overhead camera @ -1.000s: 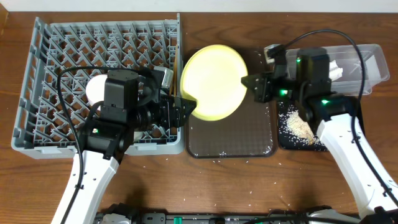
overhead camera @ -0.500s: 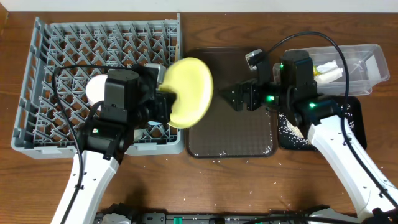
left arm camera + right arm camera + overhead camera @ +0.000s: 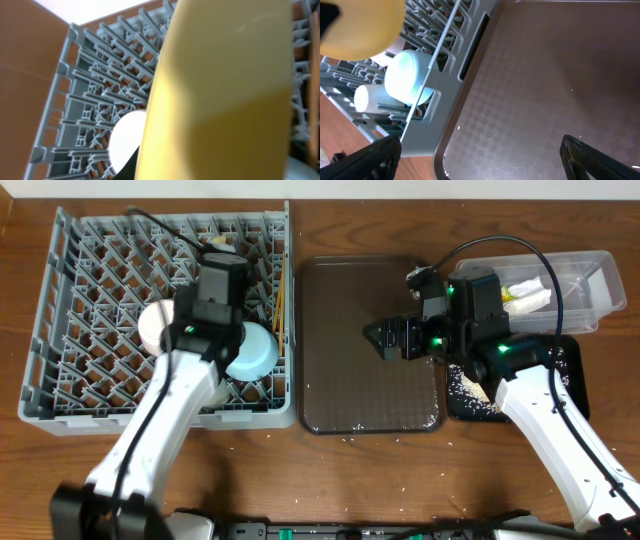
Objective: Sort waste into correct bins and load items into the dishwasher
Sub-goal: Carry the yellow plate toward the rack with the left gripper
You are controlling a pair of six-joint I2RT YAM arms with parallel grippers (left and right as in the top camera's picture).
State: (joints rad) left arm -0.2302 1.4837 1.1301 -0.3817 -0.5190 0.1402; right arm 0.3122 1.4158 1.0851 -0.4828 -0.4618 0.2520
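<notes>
Overhead, the grey rack [image 3: 100,270] sits on the left of the wooden surface [image 3: 330,470], and the left arm reaches over it. Its fingers [image 3: 127,167] show only as a dark sliver at the lower edge of the left wrist view. They are clamped on the yellow plate [image 3: 220,95], which stands on edge above the rack's pegs and fills most of that view. From overhead the arm hides the plate. Inside the rack, a blue bowl [image 3: 252,350] lies near the right wall, with a white cup [image 3: 367,97] just beside it. Chopsticks [image 3: 281,300] rest along the rack's right edge. To the right of the rack lies the brown tray [image 3: 370,390], and the right fingers [image 3: 367,157] hang above it, spread wide apart and holding nothing. Further right, a clear tub [image 3: 590,270] holds a white wrapper [image 3: 527,298]. Below the tub, a black tray [image 3: 570,365] has whitish rice [image 3: 470,388] scattered across its left part. A few loose grains dot the surface near the front edge.
</notes>
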